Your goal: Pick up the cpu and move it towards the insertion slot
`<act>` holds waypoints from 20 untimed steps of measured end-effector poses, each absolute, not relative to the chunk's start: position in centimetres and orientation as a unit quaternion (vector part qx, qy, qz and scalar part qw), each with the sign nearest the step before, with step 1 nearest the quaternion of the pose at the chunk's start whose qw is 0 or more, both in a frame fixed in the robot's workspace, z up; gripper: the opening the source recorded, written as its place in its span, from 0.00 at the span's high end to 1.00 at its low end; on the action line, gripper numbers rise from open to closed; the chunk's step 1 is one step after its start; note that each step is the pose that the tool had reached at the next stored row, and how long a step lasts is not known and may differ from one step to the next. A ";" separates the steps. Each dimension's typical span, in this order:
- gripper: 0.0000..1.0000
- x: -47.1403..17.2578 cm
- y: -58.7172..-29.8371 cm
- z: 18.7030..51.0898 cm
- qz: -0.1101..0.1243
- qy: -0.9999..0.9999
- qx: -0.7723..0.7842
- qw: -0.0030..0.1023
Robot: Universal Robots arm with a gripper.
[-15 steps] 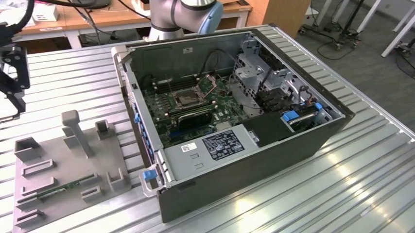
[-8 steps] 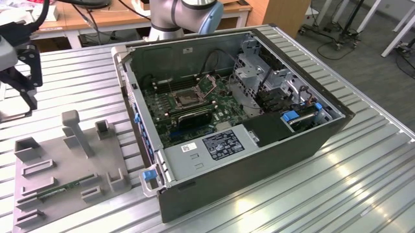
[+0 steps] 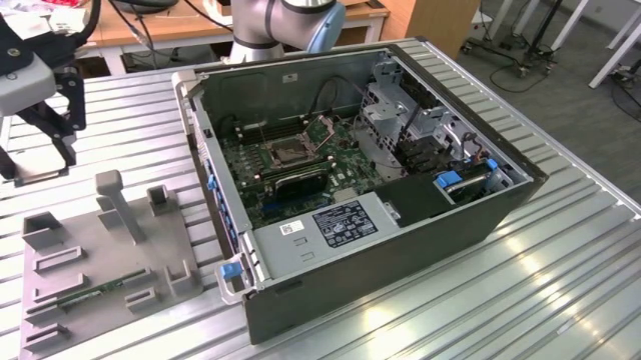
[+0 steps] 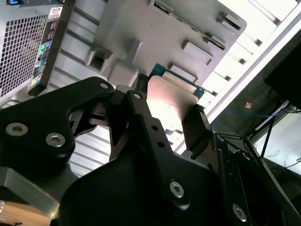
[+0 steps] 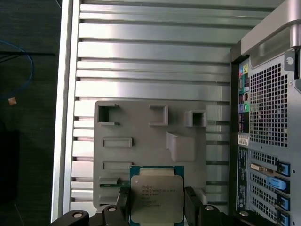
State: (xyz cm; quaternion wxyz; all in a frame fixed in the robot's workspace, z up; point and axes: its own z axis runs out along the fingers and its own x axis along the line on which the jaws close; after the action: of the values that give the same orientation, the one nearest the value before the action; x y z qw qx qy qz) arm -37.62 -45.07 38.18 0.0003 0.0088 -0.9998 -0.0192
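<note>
While the jaws pinch its sides, the cpu hangs above the tray.

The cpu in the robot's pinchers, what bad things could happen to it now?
1. The gripper pinches the cpu by just two opposite edges, in the air over the grey holder tray. It might slip, tilt or drop.
2. The insertion slot sits deep inside the open computer case. The black fingers could perhaps bump its walls or the cables hanging near the slot.
</note>
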 end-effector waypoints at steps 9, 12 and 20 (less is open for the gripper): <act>0.46 -36.7 -45.1 38.2 -0.019 -1.000 0.009 0.000; 0.46 -36.6 -45.1 38.2 -0.019 -1.000 0.009 0.000; 0.46 -36.4 -45.1 38.3 -0.019 -1.000 0.009 0.000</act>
State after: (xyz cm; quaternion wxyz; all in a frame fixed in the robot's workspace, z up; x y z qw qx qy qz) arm -36.45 -45.07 38.30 0.0003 0.0088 -0.9998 -0.0192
